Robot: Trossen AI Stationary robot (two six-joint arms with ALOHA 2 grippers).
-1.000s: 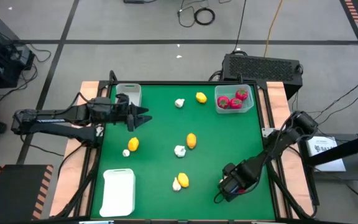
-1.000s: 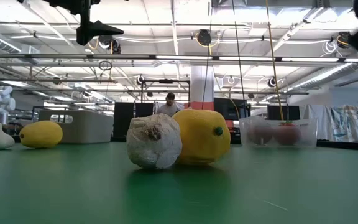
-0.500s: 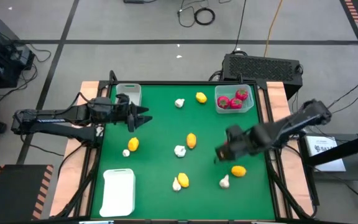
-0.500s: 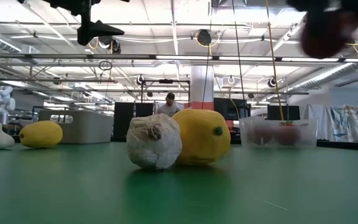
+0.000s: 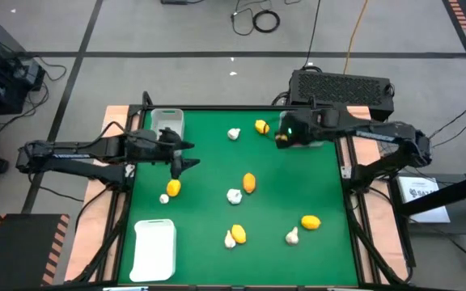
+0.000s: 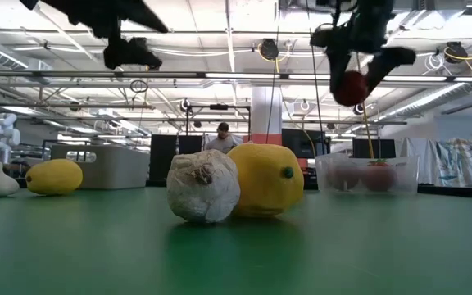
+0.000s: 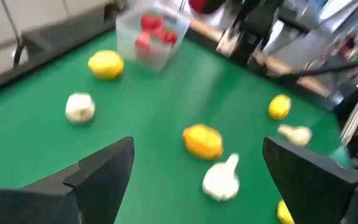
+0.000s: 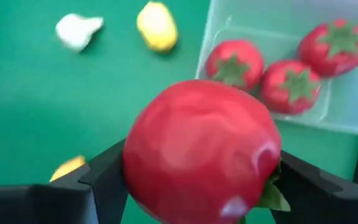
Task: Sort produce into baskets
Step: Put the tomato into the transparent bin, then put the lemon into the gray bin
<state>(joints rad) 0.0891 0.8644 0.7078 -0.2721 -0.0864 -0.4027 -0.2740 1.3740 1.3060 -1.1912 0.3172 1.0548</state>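
Red fruit point(image 8: 202, 157) sits clamped between the right gripper's point(image 6: 357, 82) fingers point(image 8: 107, 171), carried high above the table point(image 5: 217, 174), just beside the clear greenish bin point(image 8: 291, 59) at the far right corner. Three red fruits with green tops point(image 8: 234, 65) already lie in that bin.

Risk, as I judge it: the fruit hangs over the bin's near edge rather than its middle, so a release here could land it on the rim and send it rolling onto the green surface, toward the lemon-like fruit point(image 5: 261, 126) and garlic bulb point(image 5: 234, 134) close by.

The right wrist view most clearly shows the bin's contents and the grip itself; the high view hides the fruit under the arm. The low view alone shows how high it hangs above the table.

The left gripper point(image 5: 186, 155) waits with jaws spread wide and empty, over the left side near the grey-white bin point(image 5: 168, 121).
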